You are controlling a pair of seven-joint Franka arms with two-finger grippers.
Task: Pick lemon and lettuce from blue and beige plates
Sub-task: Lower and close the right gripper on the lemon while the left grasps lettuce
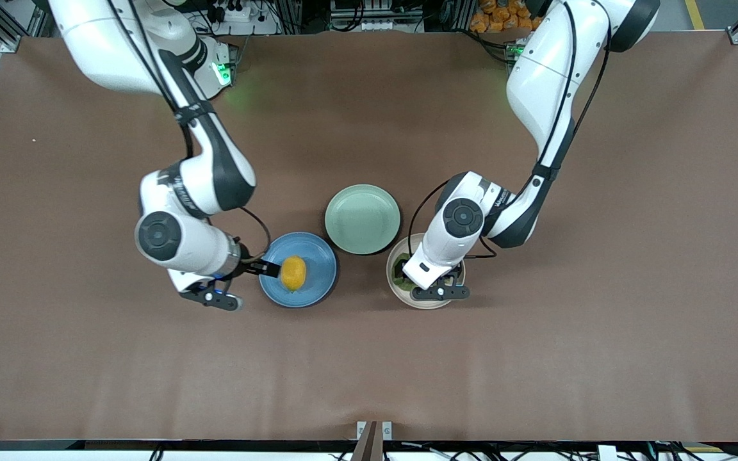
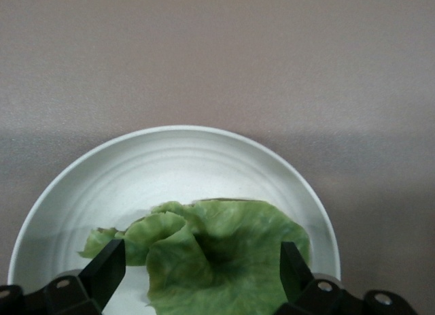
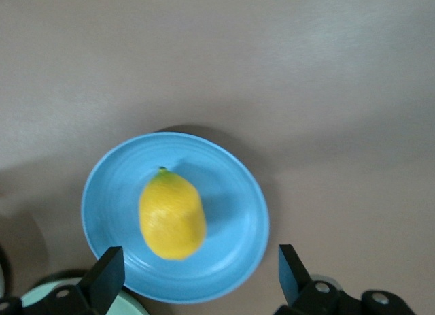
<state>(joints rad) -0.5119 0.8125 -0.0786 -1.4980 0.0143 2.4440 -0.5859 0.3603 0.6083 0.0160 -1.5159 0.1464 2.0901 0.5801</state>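
Mid-table toward the front edge, left gripper [image 2: 197, 274], fingers apart, straddles green crinkled lettuce leaf [image 2: 217, 260] on round beige plate [image 2: 170, 158]. Right gripper [image 3: 197, 281], fingers apart, over oval yellow lemon [image 3: 172, 214] on round blue plate [image 3: 238, 206].

Counter [image 1: 535, 358]: brown, matte surface. Three plates rest directly on it, clustered near the middle. Blue plate [image 1: 318, 256] toward the right arm's end; beige plate [image 1: 394, 288] toward the left arm's end — about level with each other. Green plate [image 1: 362, 219] sits between them, farther from the front camera, just beside both — contact cannot be told.
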